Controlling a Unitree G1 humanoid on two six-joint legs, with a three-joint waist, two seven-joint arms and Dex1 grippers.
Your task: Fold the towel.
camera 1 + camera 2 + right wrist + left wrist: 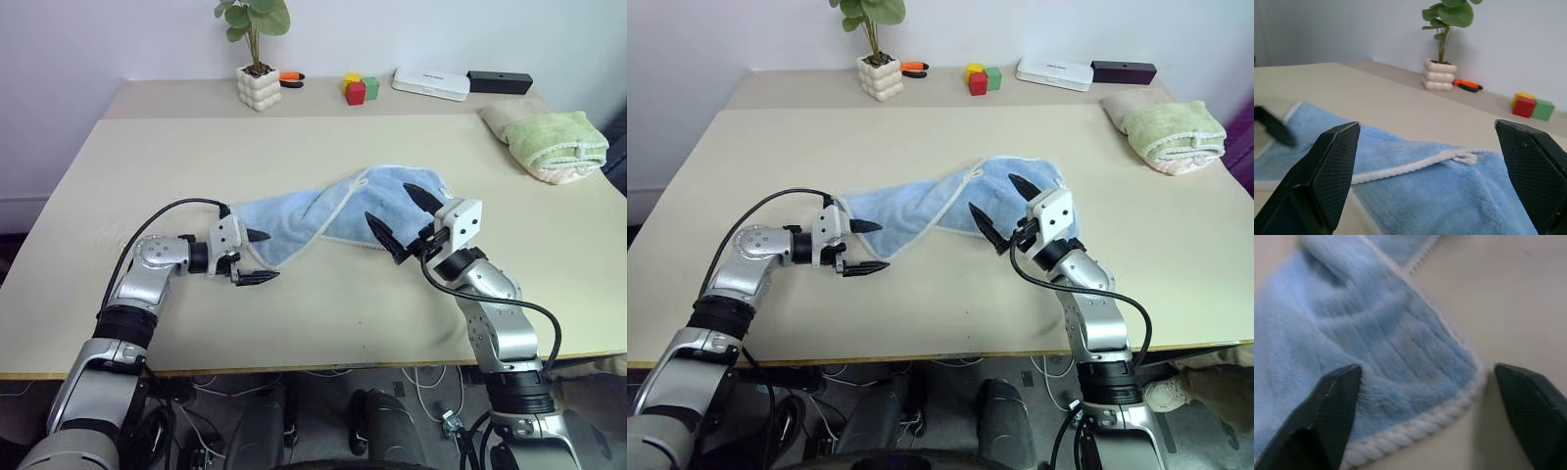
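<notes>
Towel (pixel 323 211): light blue terry cloth with white edging, lying crumpled and partly twisted on the middle of the table (pixel 294 313); a small white loop (pixel 1465 157) sits on its upper fold.

Left gripper (pixel 257 258): at the towel's near-left corner, its 2 black fingers apart and straddling the corded edge (1 fingertip (pixel 1342 387) rests on the cloth, the other lies on bare table just beside the hem); the corner is between the fingers but not pinched.

Right gripper (pixel 402 223): over the towel's right part, fingers spread wide, holding nothing.

Far edge of table: a potted plant (pixel 257 59), an orange-handled tool (pixel 291 78), coloured blocks (pixel 360 88), a white box (pixel 431 83) and a black box (pixel 500 81).

Right of table: a folded green towel (pixel 558 142) resting against a beige rolled towel (pixel 505 117), well apart from the blue one.
</notes>
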